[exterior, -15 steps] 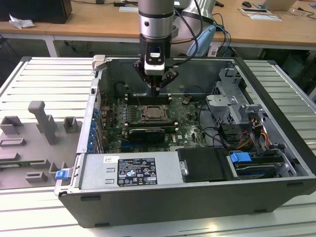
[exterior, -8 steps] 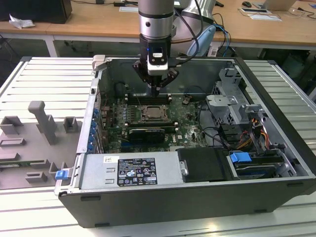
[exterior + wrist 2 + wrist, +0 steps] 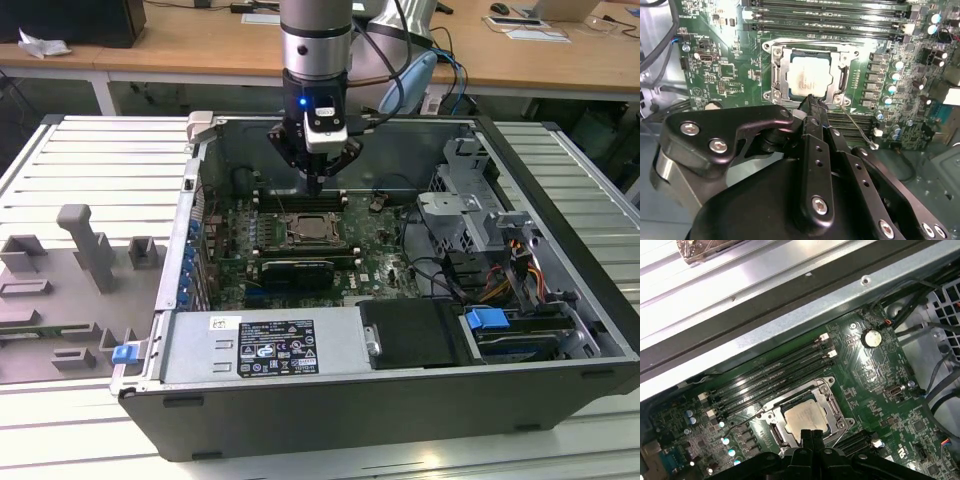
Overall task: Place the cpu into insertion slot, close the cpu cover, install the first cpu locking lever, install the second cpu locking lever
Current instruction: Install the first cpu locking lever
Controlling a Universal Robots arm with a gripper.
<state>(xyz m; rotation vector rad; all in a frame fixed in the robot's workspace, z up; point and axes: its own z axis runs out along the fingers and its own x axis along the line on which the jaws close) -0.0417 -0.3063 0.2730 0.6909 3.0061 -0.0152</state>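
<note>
Black tool (image 3: pixel 812 101): fingers pressed together, empty, tip over the near edge of the silver-brown square metal cpu cover (image 3: pixel 781 75). The pale silver-grey square cpu (image 3: pixel 810 75) sits in the cover's window just beyond the tip. A thin wire lever (image 3: pixel 860 131) stands free beside the tool.

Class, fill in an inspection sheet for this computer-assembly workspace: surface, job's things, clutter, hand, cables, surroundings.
Surface: pale slatted metal table carries an open grey computer case.
Job's things: pale silver square cpu lies in the metal-rimmed insertion slot; the thin metal cpu cover frame lies down around it; one thin wire lever sticks out free.
Clutter: grey moulded fixture blocks at the exterior view's left.
Hand: black robot hand, shut, tips by the slot's edge.
Cables: orange and red wires by the drive cage.
Surroundings: wooden desks behind.
</note>
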